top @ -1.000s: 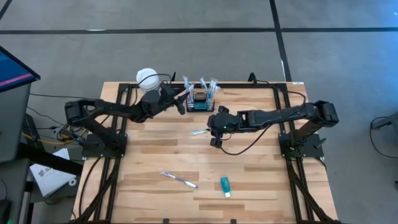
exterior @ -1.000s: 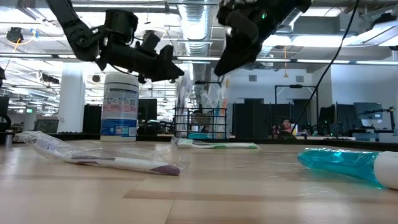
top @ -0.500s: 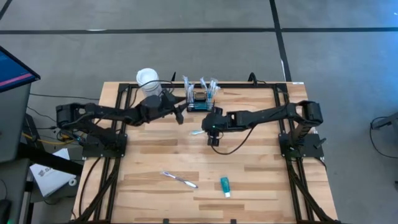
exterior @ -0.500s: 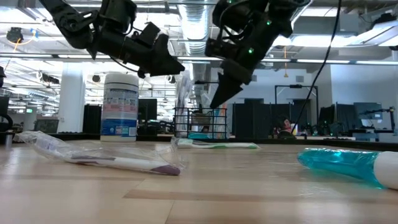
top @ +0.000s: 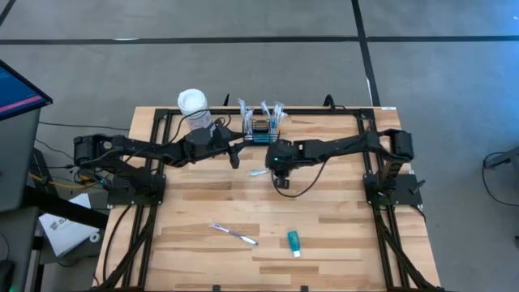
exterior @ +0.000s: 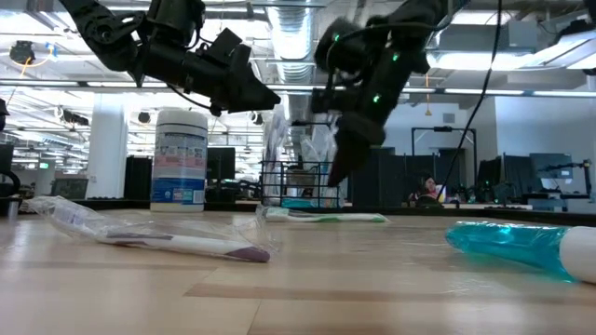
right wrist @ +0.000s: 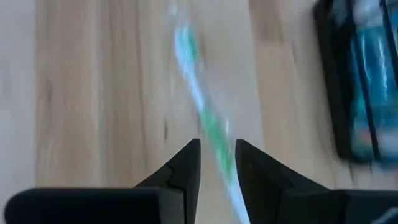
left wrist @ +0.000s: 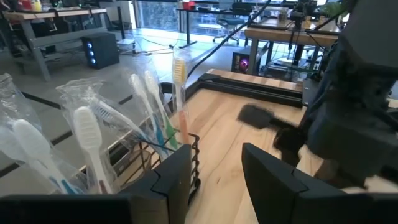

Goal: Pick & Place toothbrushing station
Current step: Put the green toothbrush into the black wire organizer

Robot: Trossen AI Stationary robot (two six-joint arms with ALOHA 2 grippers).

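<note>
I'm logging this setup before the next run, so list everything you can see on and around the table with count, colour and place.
Wire-mesh basket: one, black, far edge of the table, middle; holds several wrapped toothbrushes standing upright.
Round canister: one, white lid, blue label, far left corner.
Green-and-white toothbrush: one, lying flat just in front of the basket.
Wrapped toothbrush: one, white with purple end, near side, left of centre.
Toothpaste tube: one, teal, near side, centre.
Monitor: one, off the table's left.
Left gripper: black, open, above the table left of the basket.
Right gripper: black, open, over the green-and-white toothbrush.
</note>
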